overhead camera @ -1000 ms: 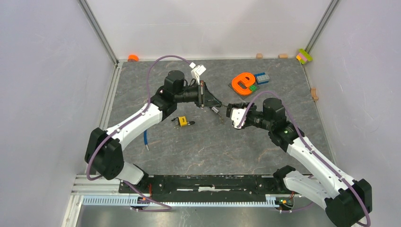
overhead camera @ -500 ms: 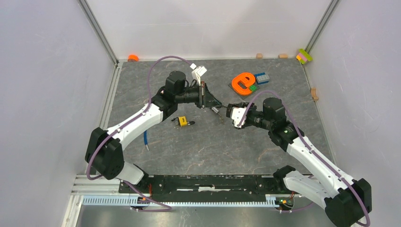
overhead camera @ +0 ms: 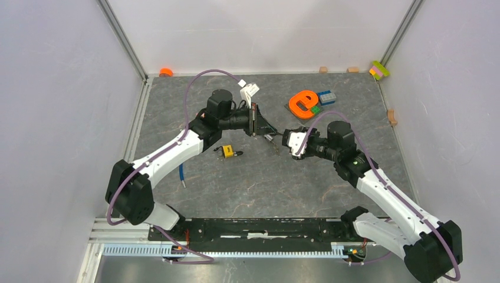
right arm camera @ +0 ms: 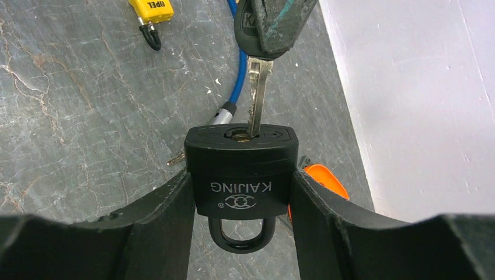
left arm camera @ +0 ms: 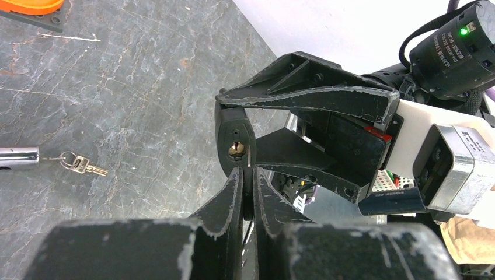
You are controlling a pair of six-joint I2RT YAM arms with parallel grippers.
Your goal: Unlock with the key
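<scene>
Over the middle of the table, the right gripper (right arm camera: pixel 241 181) is clamped on the black padlock (right arm camera: pixel 240 153). The left gripper (left arm camera: pixel 246 178) pinches the key (right arm camera: pixel 255 99), and its fingers cover most of the head. The blade tip is at the keyhole's edge, not yet in. A yellow padlock (right arm camera: pixel 153 8) on the table is cut off in the right wrist view

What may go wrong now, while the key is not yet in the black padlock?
The key is at the keyhole's edge, slightly tilted, all of its blade outside; pushing may jam it.
The left pincer pinches only the key's head, so it may twist there.
The right pincer grips only the padlock's sides; turning may shift it.
</scene>
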